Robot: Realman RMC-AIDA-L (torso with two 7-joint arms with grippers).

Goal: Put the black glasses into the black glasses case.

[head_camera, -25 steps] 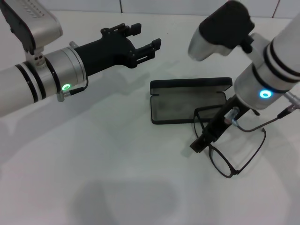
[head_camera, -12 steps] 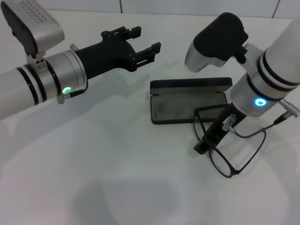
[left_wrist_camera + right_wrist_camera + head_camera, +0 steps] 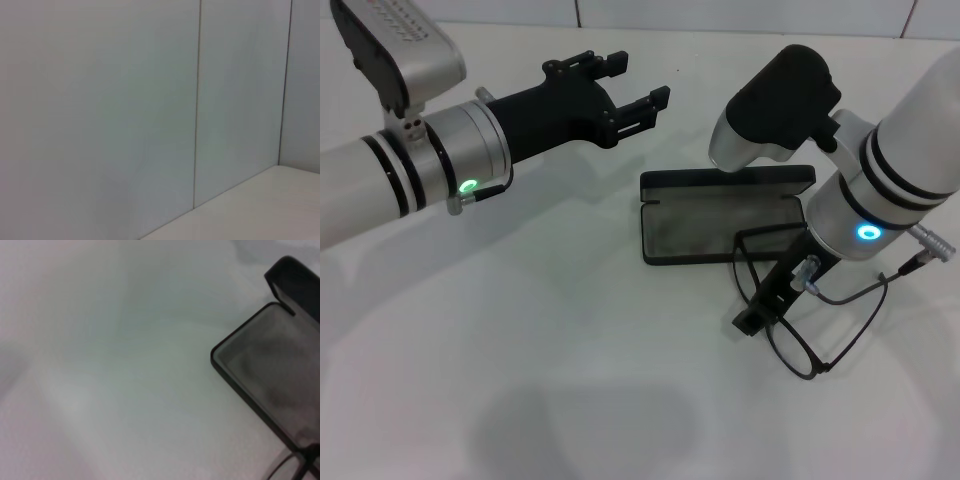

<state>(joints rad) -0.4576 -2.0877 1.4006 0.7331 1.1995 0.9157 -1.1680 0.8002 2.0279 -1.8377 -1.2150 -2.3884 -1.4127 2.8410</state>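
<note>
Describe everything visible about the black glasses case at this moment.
The black glasses case is a flat, rectangular hard shell lying open on the white table, its lid standing up at the far side and a grey lining showing inside. The tray holds nothing fully. One corner of the black glasses overlaps its near right edge, beside the right gripper. The right wrist view shows its rounded corner.

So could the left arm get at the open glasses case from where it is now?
Probably yes. The left gripper hovers open over the table, beyond the black glasses case and to its left, with nothing between them. The right gripper and black glasses sit at the case's near right corner, so that end is crowded.
</note>
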